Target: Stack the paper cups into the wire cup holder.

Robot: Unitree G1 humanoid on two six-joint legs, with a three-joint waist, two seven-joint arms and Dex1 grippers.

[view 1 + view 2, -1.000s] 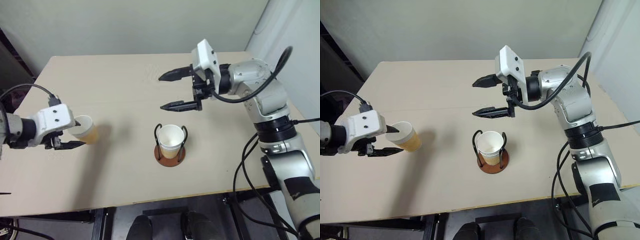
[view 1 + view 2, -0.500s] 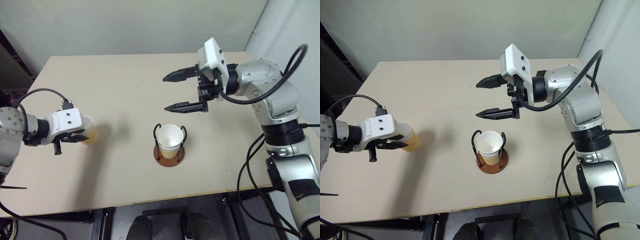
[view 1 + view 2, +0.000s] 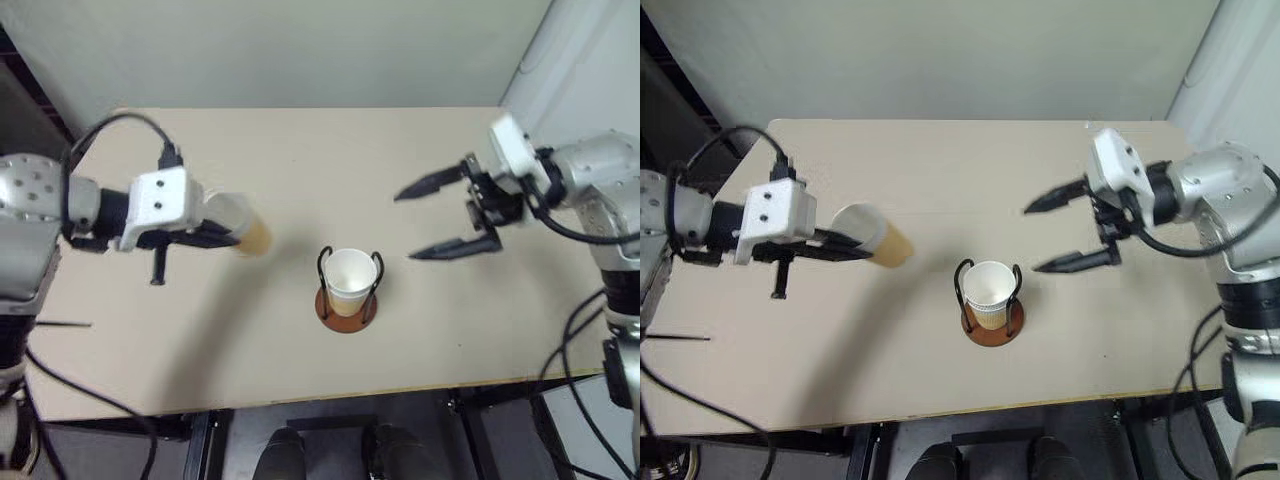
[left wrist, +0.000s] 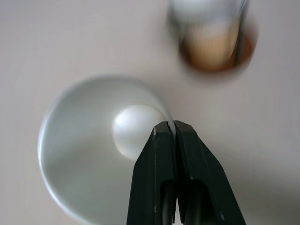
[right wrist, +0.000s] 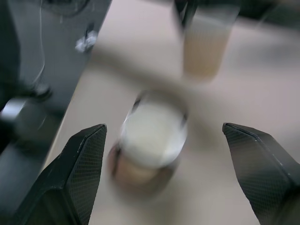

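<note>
Above the beige table [image 3: 300, 150], the left gripper [image 3: 228, 238] has pinched a paper cup and carried it towards the holder.
Across the eye views, the pale yellow-tan tapered paper cup [image 3: 873, 236], a second ago on the table's left side between spread fingers, now hangs tilted, mouth up, in the air, left of the black-wire cup holder on its reddish-brown disc [image 3: 991, 322], with the jaws pressed on its wall; the right gripper [image 3: 432, 217], jaws spread wide, has drawn back to the holder's right. Two cups show: one held, one white-rimmed cup [image 3: 350, 276] standing in the holder. From the left wrist, the fingers [image 4: 154, 173] clamp the cup's rim, one inside, and the holder [image 4: 213, 40] is blurred. From the right wrist, both cups are smeared, cup and holder [image 5: 150, 140] between the parted fingers.
</note>
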